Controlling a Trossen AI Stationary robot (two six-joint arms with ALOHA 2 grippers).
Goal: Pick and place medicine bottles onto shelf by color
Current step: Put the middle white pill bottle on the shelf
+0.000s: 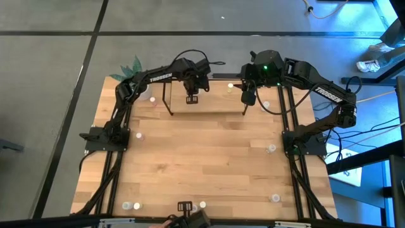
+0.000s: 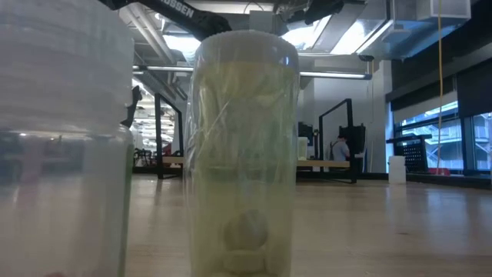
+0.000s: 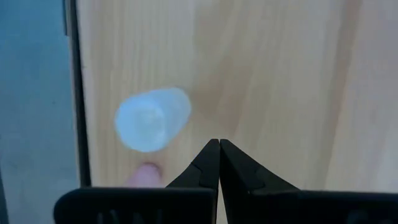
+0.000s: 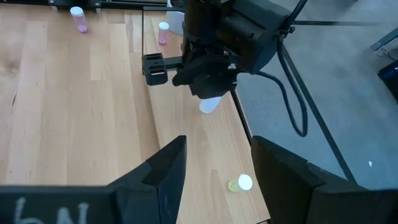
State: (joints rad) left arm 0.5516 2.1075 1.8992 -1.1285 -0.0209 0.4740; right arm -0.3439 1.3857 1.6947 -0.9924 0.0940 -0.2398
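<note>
Left end effector: hangs over the far part of the shelf, fingers pressed tight together, nothing between them.
Right end effector: also above the shelf, toward its right end; fingers stand apart and hold nothing.
White bottle: stands upright on the shelf board just beside the left fingertips, close to the black rod at the board's edge; not touching the fingers.
Yellow bottle: stands upright on the shelf board, near the edge, in front of the right end effector.
Pink bottles: two stand on the bench past the shelf, apart from each other.
Other bottles: scattered singly over the bench, a few along the near edge, well apart from both arms.
Handling, my guess: these look light, stiff plastic with smooth round sides, so they may tip, roll or squirt out of a pinch. I would take hold across the body below the cap, fingers square to the cylinder; the yellow one wants a grip across its width.
Shelf: a light-wood board in thin black rods; the posts crowd any approach from the side.
Bench: pale wood planks, flat and matt, bare between bottles.
Room: grey floor around the bench; an open hall with ceiling lights and windows beyond, a person far off.
</note>
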